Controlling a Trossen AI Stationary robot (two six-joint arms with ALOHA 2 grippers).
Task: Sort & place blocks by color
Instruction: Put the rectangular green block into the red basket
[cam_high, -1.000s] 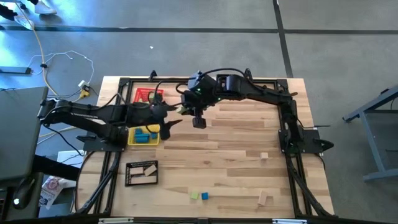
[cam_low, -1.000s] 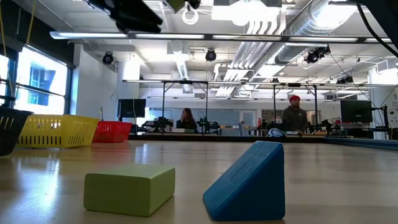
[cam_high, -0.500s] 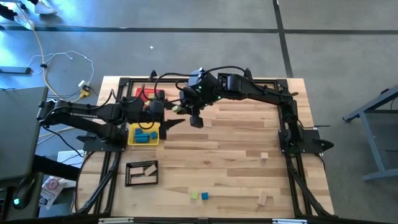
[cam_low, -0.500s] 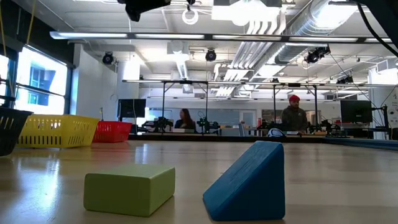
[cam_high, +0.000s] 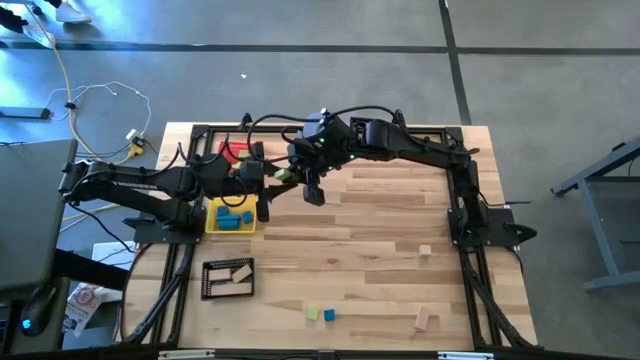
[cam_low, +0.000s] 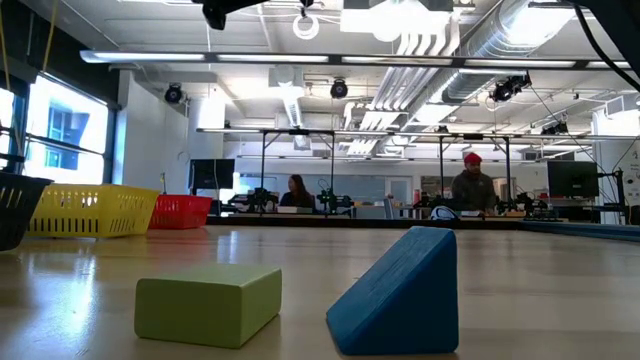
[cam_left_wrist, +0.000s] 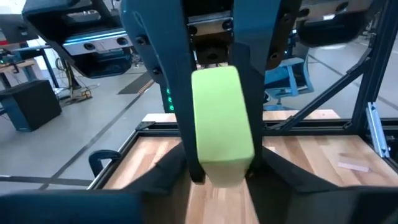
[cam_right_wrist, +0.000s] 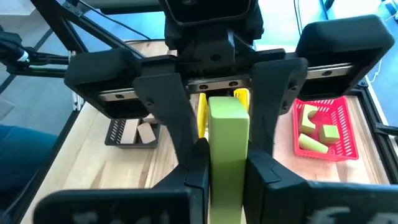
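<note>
**Held item.** Light green block (cam_right_wrist: 228, 134), long and square-ended, held on edge in the air above the tabletop (cam_high: 380, 230).

**Right gripper** (cam_right_wrist: 227, 169). Clamped tight on one end of the green block, one finger (cam_right_wrist: 186, 177) on each broad face.

**Left gripper** (cam_left_wrist: 227, 179). Meets the right gripper head-on and sits about the block's other end. Whether it has a firm hold there cannot be told.

**Near the grippers**
- Yellow tray (cam_high: 212, 224), just beside the left gripper and under that arm's wrist, holding blue pieces (cam_high: 233, 217).
- Red tray (cam_right_wrist: 350, 134), close by on the left arm's side towards the tabletop's back edge, holding several green pieces (cam_right_wrist: 317, 134).

**Farther off**
- Black tray (cam_high: 207, 281), beyond the yellow tray as seen from the grippers, holding tan pieces (cam_high: 240, 274).
- Tan block (cam_high: 425, 251), loose on the tabletop, well apart from both grippers and nearer the right arm's base.

**Farthest, along the front edge**
- Small green block (cam_high: 313, 314) and blue wedge (cam_high: 328, 315), just beside each other. The low view shows them large, lying flat and not touching.
- Second tan block (cam_high: 427, 320), alone, on the right arm's side.

**Background.** Two people (cam_low: 474, 185) at benches in the room beyond.
</note>
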